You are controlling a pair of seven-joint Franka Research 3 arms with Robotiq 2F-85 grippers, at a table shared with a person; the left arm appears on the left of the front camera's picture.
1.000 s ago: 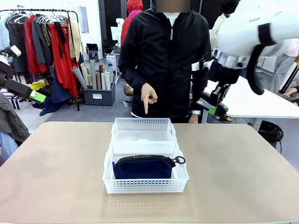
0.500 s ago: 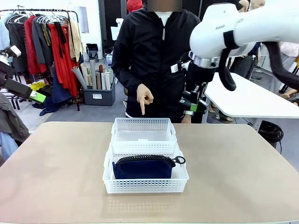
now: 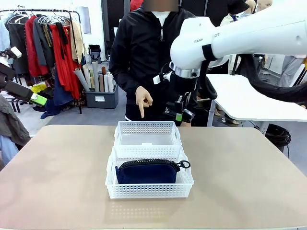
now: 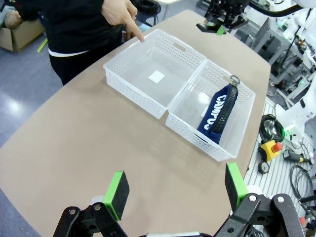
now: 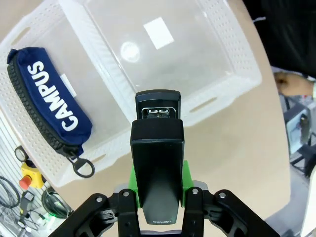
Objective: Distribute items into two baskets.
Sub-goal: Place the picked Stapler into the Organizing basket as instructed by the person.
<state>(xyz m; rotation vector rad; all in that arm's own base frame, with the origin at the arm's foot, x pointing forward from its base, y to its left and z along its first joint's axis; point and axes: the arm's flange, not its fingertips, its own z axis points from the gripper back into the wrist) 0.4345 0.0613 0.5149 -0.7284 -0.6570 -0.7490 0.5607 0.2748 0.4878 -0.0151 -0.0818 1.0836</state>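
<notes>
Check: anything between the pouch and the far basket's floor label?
Only basket walls. In the left wrist view, the pouch lies in the near basket; the two baskets' adjoining walls separate it from the label in the far basket, whose floor is bare.

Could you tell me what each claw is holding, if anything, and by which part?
Right claw grips the black stapler by its rear sides. Left claw is open, holding nothing.

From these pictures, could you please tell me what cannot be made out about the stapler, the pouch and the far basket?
- Stapler: right wrist view, green pads cover its flanks; front view, too small within the right gripper to make out.
- Pouch: front view, near basket wall hides its lower part and print.
- Far basket: front view, its floor label sits behind the mesh wall; whether the person's hand touches its rim is unclear.
</notes>
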